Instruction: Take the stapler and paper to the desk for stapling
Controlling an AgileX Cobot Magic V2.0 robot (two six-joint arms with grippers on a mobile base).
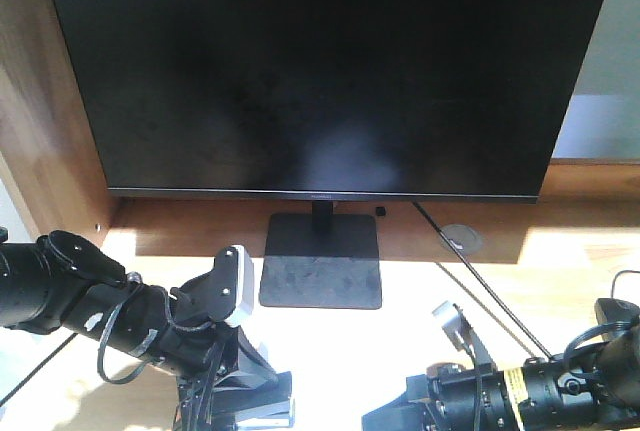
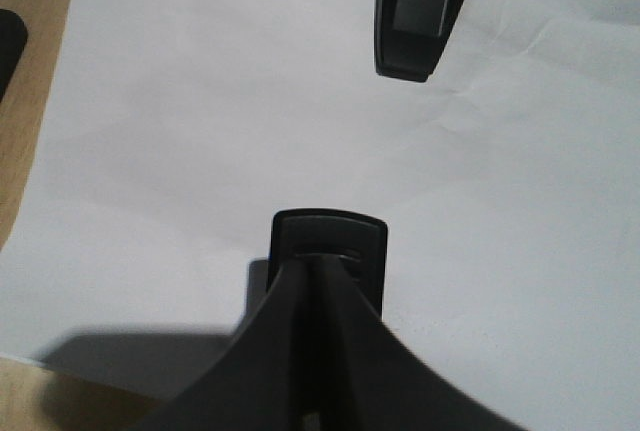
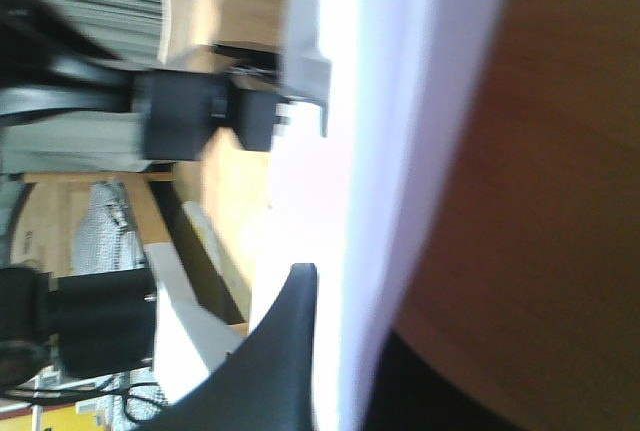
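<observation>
monitor [image 1: 320,71] on square stand [image 1: 322,269] at desk [image 1: 560,271] rear | paper [image 2: 250,101] on desk, edge lifted, beneath left gripper [image 2: 370,131], fingers closed | right gripper [image 3: 300,201] holding paper edge | stapler held in left gripper

Light wooden tabletop [image 1: 560,281] carries a large black monitor's square stand [image 1: 322,269] and a creased white paper sheet [image 2: 250,111].

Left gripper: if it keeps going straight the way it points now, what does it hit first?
Most likely the paper: the left gripper is closed, pointing down at the white sheet with only the held stapler between. How far off it is cannot be judged.
</observation>
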